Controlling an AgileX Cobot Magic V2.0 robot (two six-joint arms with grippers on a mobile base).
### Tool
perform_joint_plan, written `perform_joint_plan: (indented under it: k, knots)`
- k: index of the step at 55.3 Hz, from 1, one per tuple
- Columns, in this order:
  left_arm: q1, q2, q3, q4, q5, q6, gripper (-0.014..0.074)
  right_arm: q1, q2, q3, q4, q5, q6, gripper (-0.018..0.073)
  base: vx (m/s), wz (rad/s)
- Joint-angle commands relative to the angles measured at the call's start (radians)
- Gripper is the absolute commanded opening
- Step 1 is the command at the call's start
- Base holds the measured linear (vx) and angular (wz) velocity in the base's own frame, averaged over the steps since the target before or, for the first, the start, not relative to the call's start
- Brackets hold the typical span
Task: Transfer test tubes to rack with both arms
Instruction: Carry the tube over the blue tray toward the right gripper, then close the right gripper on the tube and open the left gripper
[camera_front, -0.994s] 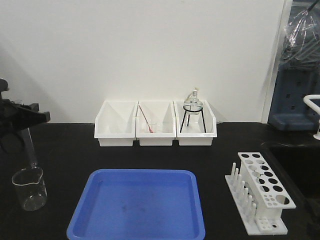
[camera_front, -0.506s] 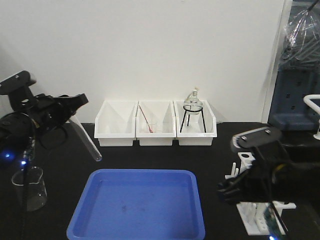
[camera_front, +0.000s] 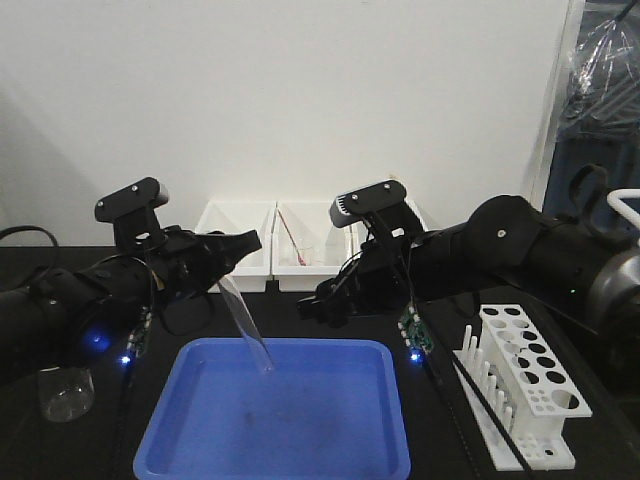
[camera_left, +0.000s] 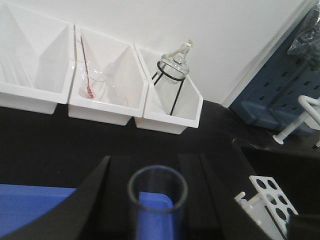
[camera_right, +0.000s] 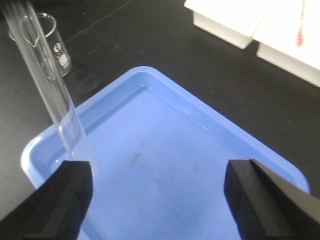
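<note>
1 test tube (camera_front: 245, 325) is clamped, slanting above the blue tray (camera_front: 160, 440), by the left gripper (camera_front: 232, 262), the right gripper (camera_right: 160, 202) is spread wide and empty nearby, and the near-right rack (camera_front: 530, 385) is seen unfilled, so handover and racking are judged not yet done.

The tray (camera_front: 290, 420) lies front and centre, with the beaker (camera_front: 66, 392) to its left and the rack (camera_front: 530, 385) to its right. Behind it, three bins (camera_left: 107, 112) stand side by side at the wall, a rod (camera_left: 86, 70) in the middle one and a flask (camera_left: 175, 67) on a stand in the right one. A test tube (camera_front: 246, 325) slants above the tray's rear left.
</note>
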Motion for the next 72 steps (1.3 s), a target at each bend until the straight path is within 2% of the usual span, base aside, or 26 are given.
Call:
perform_joint_plan:
  k: [1,25,35,43,54,72]
  knots:
    - [-0.025,-0.038,-0.033,-0.021,-0.113,-0.01,-0.0008,0.009,-0.005,-0.085,0.039,-0.004,-0.021,0.0593,0.0,0.0]
    - [-0.091,-0.01,-0.033,-0.074,-0.154,-0.01,-0.0008,0.088,0.044,-0.155,0.04,-0.01,-0.046,0.0593,0.0,0.0]
    - [-0.11,-0.01,-0.033,-0.074,-0.15,-0.01,-0.0008,0.09,0.063,-0.155,0.041,-0.03,-0.042,0.0589,0.0,0.0]
    - [-0.115,-0.01,-0.033,-0.074,-0.146,-0.01,-0.0008,0.089,0.063,-0.155,0.036,-0.044,-0.046,0.0549,0.0,0.0]
    - [-0.113,-0.01,-0.033,-0.07,-0.146,-0.009,-0.0008,0.087,0.062,-0.155,0.033,-0.039,-0.046,0.0395,0.0,0.0]
    - [-0.113,-0.01,-0.033,-0.07,-0.151,-0.006,-0.0006,0.087,0.045,-0.155,0.033,-0.036,-0.046,-0.0017,0.0,0.0]
